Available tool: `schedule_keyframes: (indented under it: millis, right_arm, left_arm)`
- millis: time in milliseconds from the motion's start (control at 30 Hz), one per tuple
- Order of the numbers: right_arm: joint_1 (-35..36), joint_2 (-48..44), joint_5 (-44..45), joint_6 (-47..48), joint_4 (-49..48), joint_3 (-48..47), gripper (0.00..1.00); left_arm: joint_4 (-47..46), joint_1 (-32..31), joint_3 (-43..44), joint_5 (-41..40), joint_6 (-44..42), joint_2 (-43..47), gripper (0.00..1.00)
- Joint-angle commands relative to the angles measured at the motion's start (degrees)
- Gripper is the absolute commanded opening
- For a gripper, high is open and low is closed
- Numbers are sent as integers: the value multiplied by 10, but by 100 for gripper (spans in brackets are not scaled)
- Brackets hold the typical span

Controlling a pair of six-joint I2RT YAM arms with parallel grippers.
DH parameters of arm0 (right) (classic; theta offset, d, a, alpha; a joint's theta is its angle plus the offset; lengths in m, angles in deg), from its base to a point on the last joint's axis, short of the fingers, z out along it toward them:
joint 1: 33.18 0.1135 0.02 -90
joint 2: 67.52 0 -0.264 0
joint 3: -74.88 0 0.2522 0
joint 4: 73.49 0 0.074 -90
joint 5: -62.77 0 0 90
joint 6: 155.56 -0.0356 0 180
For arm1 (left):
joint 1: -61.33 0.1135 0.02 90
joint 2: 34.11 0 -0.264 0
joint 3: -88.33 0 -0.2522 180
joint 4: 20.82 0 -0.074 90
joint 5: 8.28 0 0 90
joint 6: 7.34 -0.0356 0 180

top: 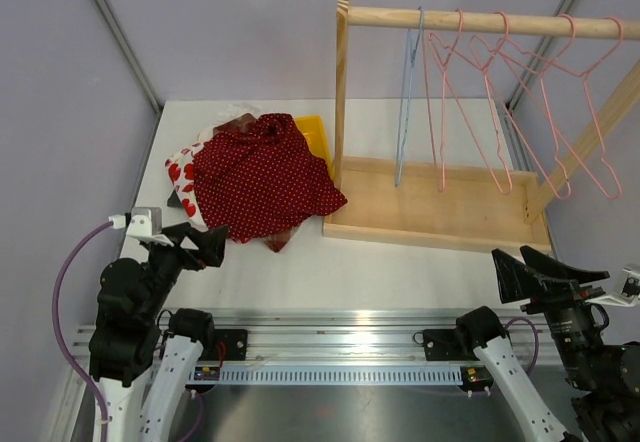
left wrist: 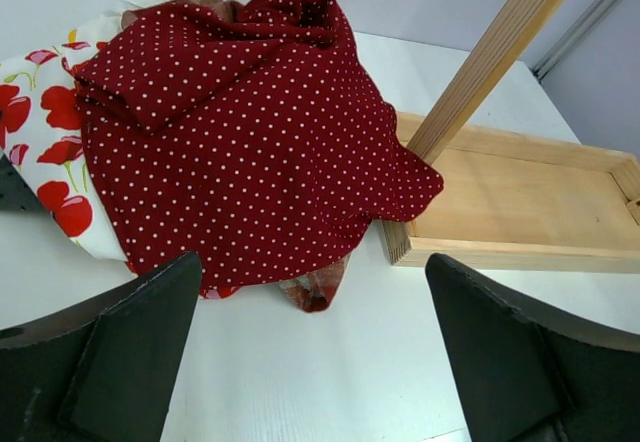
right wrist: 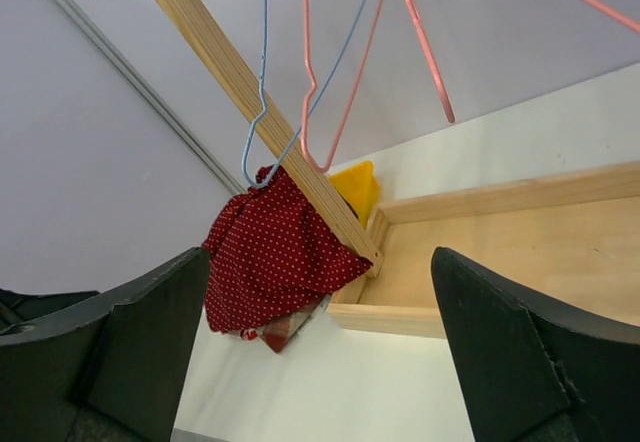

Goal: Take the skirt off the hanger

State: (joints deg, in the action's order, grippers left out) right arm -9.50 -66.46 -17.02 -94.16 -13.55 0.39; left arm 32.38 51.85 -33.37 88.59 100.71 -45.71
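Left gripper (top: 200,247) sits raised near the table (top: 400,262) edge, jaws apart and empty, pointed at the skirt (top: 262,174). Skirt is heaped on other clothes (top: 182,172), left of the rack (top: 430,217). Hangers (top: 500,92) hang bare, so removal looks done. Right gripper (top: 545,270) also spread, holding nothing.

Left wrist: skirt ahead, untouched; its corner seems to touch the rack base.

Right wrist: fingers wide, skirt partly behind the post.

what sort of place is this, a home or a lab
Most likely a robotics lab cell, not a home: bare panel walls with metal struts, a white table edged by a metal mounting rail, and a small wooden rack of wire hangers staged as a prop.
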Motion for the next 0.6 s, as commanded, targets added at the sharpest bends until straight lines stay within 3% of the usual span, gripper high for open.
schedule_keyframes:
  millis: [0,567]
  right_arm:
    - [1,8,19,19,34,-9,99]
    - [0,38,13,71,48,-20,100]
  left_arm:
    - [-30,-2,6,6,7,15,99]
    - [-37,-2,-5,15,9,-37,99]
